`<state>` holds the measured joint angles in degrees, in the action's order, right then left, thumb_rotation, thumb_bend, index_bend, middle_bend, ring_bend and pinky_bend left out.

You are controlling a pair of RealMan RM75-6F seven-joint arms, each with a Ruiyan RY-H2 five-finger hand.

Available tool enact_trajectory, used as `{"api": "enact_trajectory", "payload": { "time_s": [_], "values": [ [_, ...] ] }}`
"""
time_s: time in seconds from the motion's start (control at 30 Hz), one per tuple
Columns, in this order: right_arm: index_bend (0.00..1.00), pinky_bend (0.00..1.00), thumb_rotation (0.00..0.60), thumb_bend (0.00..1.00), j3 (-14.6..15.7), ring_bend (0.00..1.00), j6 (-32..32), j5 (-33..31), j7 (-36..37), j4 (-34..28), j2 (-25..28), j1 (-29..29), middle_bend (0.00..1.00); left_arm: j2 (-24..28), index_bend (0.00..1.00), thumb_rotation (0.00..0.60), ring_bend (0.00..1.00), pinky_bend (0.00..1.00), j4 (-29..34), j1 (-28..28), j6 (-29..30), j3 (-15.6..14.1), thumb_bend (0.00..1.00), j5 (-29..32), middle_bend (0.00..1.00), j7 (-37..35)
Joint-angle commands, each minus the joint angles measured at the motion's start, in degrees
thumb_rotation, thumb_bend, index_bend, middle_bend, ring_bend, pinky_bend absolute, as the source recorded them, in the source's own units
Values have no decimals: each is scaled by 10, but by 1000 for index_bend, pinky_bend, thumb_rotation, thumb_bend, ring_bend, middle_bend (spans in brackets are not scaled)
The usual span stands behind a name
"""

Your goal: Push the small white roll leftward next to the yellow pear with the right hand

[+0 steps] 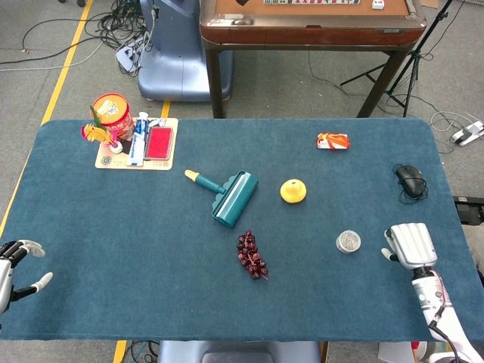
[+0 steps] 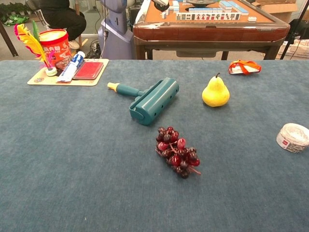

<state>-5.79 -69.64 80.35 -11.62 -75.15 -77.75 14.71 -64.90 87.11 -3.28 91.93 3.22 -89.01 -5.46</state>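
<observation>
So nearest the front edge of the table (image 1: 113,302) you've got both hands. The left hand (image 1: 17,268) sits at the front left corner, fingers spread apart, holding nothing. The right hand (image 1: 412,245) is near the right edge, back of the hand up, touching nothing; fingers look tucked under, but honestly I can't tell how far it's closed. One small white roll (image 1: 348,242) sits just left of that hand, apart from it, and in the chest view it's right at the frame's right side (image 2: 292,137). One bunch of dark red grapes (image 2: 177,152) lies around the middle. Further back there's one yellow pear (image 2: 215,91), standing upright and well apart from the roll, with one teal lint roller (image 2: 149,100) to its left. One black mouse (image 1: 410,180) sits by the right edge. Toward the far edge: one orange-and-white packet (image 1: 333,141), and one tray (image 1: 136,161) at the far left corner carrying one red can (image 1: 111,110).
</observation>
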Motion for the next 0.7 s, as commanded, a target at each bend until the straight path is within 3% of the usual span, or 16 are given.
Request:
{"api": "enact_trajectory", "payload": {
  "time_s": [0.03, 0.7],
  "values": [
    [1000, 1000, 600, 0, -2, 1000, 18, -15, -14, 4, -11, 10, 1000, 0, 497, 600, 346, 516, 0, 0, -2, -1, 126, -1, 428, 0],
    [1000, 1000, 600, 0, -19, 1000, 72, -67, -75, 35, -72, 64, 1000, 3, 491, 600, 347, 517, -3, -1, -6, -3, 126, -3, 448, -17]
  ]
}}
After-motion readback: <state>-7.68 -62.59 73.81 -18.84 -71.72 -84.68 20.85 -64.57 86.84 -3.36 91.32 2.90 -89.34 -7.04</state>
